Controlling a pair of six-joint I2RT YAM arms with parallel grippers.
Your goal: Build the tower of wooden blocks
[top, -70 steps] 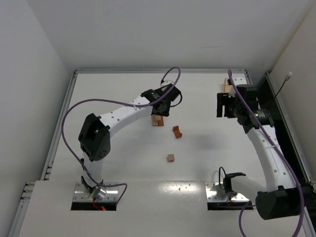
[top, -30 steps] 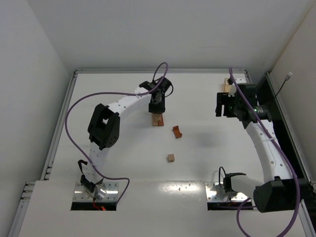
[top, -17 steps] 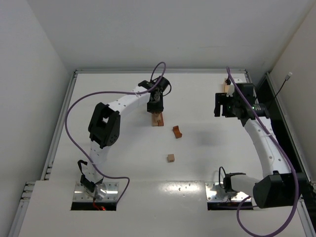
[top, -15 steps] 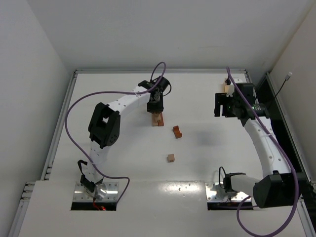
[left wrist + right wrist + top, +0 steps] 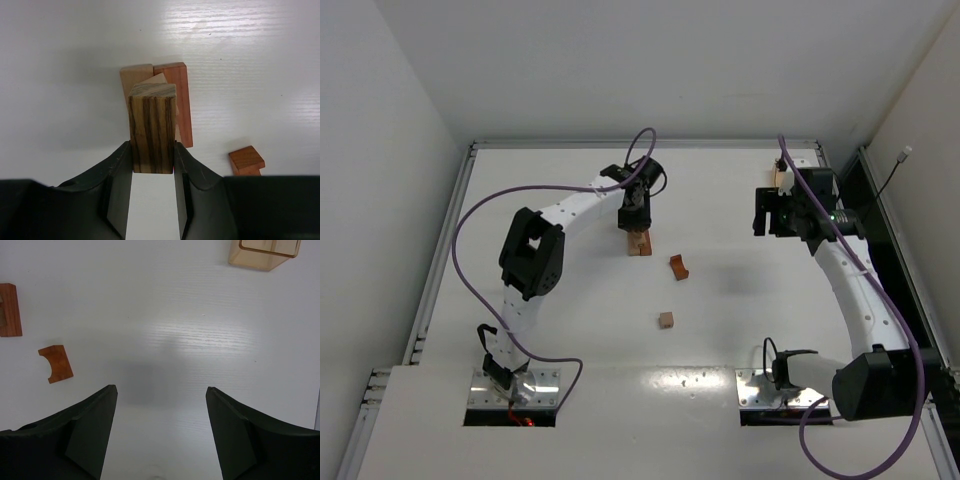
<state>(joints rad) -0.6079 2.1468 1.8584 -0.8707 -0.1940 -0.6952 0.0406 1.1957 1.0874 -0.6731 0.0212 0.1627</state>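
The left tool (image 5: 152,150) grips a striped block (image 5: 151,125) over the tower (image 5: 182,100) — the right tool (image 5: 161,389) gapes wide, empty.

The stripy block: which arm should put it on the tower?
Left. The left gripper holds the stripy block just above the tower, which is two base pieces and a pale piece on top so far. The right gripper is open, empty and far off to the side.

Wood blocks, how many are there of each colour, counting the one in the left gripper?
Reddish-brown: 2, the red bar and the notched piece.
Light tan: 3, the tan bar, a pale piece on it, the loose cube.
Dark striped: 1, the striped block in the left gripper.
Total: 6.
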